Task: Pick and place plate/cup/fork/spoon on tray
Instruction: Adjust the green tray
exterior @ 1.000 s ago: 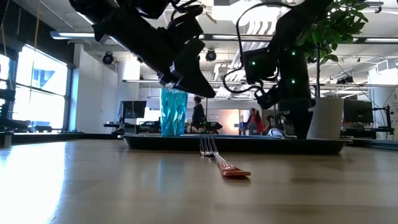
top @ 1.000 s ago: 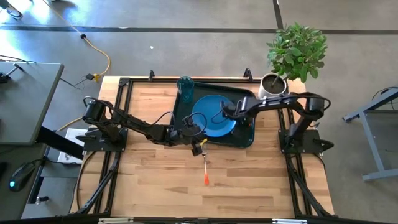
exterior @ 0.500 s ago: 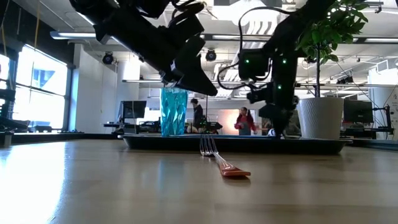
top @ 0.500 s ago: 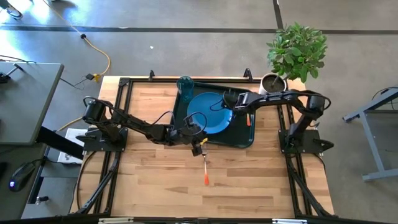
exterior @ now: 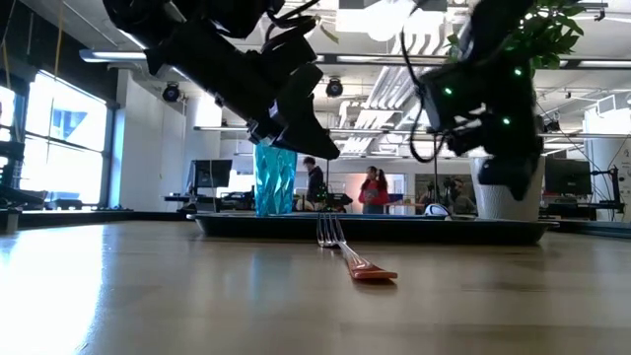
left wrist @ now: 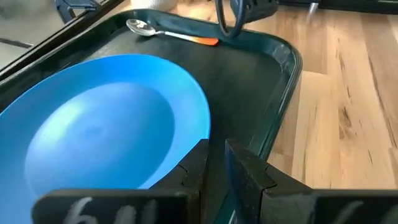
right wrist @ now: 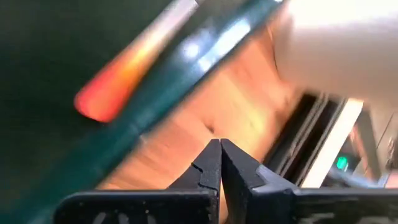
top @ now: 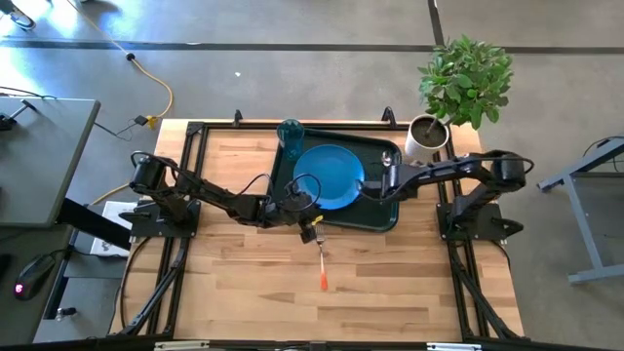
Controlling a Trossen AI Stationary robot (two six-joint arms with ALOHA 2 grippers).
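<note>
The dark-green tray (top: 382, 216) lies at the table's far middle. The blue plate (top: 330, 177) lies flat in it. The teal cup (top: 290, 134) stands upright in its far left corner. The spoon (left wrist: 168, 34) lies flat on the tray's right part, with its orange handle (right wrist: 118, 81) near the rim. The fork (top: 322, 265) lies on the wood in front of the tray, tines toward it. My left gripper (left wrist: 216, 155) hovers over the tray's near edge beside the plate's rim, open by a narrow gap and empty. My right gripper (right wrist: 219, 152) is shut and empty at the tray's right rim.
A white pot with a green plant (top: 429, 135) stands at the table's far right corner, close to my right arm. Bare wood spreads around the fork (exterior: 345, 254) toward the near edge. People show in the room behind the table.
My right gripper has drawn back from above the plate toward the table's right edge and now stands at the tray's right rim. The plate shows almost whole now. The spoon stays lying on the tray.
</note>
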